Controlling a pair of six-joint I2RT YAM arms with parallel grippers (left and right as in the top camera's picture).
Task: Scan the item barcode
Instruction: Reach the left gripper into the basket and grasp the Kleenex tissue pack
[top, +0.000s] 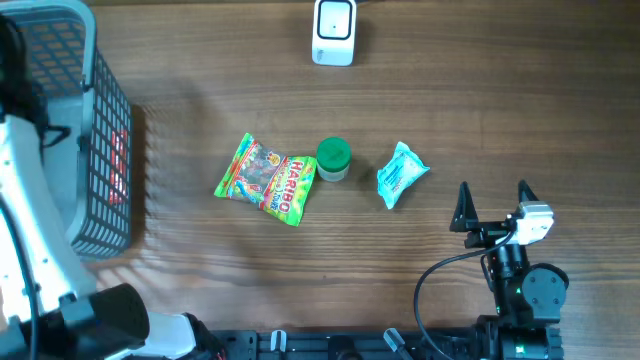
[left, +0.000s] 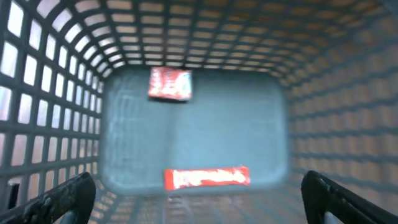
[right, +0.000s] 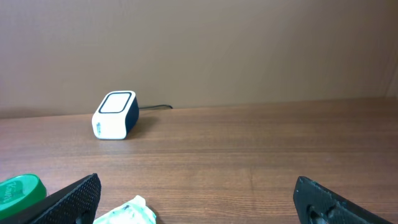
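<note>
Blue packet (top: 402, 173): ungrasped, pick-up pending.
Right fingers (top: 463, 208): wide apart, empty; next, stay still.
Left fingers (left: 62, 200): apart, empty.

Counter (top: 450, 90) layout | far edge, middle: scanner (top: 333, 31) | centre row, left to right: candy bag (top: 266, 180), jar (top: 333, 159) just beside it, small packet (top: 401, 174) | far left: basket (top: 110, 130), two wrappers (left: 170, 84) (left: 206, 177) lying apart on its floor, my left end effector (left: 199, 196) above them | near right: my right end effector (top: 493, 190), before the small packet.
</note>
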